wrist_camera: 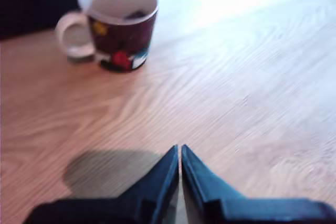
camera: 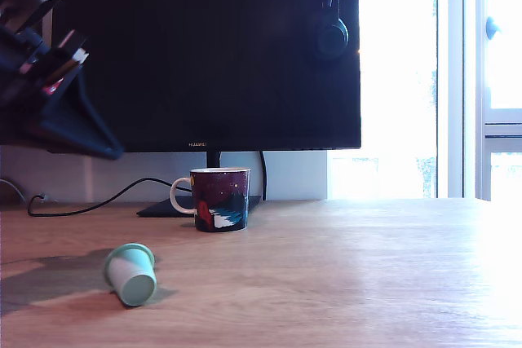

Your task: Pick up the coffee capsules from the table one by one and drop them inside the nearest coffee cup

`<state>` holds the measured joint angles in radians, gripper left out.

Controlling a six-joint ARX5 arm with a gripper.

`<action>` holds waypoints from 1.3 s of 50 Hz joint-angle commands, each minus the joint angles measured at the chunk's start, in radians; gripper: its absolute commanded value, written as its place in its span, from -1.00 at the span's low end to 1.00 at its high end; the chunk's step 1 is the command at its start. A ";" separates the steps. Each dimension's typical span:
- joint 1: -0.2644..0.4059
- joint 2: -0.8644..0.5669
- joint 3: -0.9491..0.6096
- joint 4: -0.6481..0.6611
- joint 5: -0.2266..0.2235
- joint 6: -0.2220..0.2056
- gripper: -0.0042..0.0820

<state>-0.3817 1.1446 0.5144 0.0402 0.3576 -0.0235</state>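
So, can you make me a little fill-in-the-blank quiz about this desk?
1. The mint green capsule lies on its ___ on the table.
2. The mug has its handle on the exterior view's ___.
3. The gripper has its jaws ___, with nothing between them.
Missing words: side; left; shut.

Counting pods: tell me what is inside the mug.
Inside the mug, the wrist view shows a white wall and one small dark shape, too blurred to name. The near wall hides the bottom; the exterior view shows only the outside.
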 commanded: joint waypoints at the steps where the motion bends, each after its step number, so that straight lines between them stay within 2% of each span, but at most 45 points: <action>1: -0.009 -0.027 -0.053 0.015 0.000 -0.004 -0.95; 4: -0.014 -0.053 -0.080 0.026 0.000 -0.006 -0.95; 7: -0.014 -0.089 -0.113 0.043 0.000 -0.035 -0.95; 22: -0.036 -0.324 -0.200 0.035 -0.035 -0.115 -0.95; 28: -0.066 -0.390 -0.220 0.034 -0.071 -0.146 -0.95; 37: -0.112 -0.455 -0.253 0.003 -0.124 -0.162 -0.95; 55: -0.182 -0.545 -0.266 -0.055 -0.164 -0.172 -0.95; 60: -0.200 -0.570 -0.275 -0.077 -0.177 -0.215 -0.95; 65: -0.227 -0.586 -0.280 -0.102 -0.211 -0.233 -0.95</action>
<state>-0.5945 0.5636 0.2684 -0.0578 0.1608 -0.2424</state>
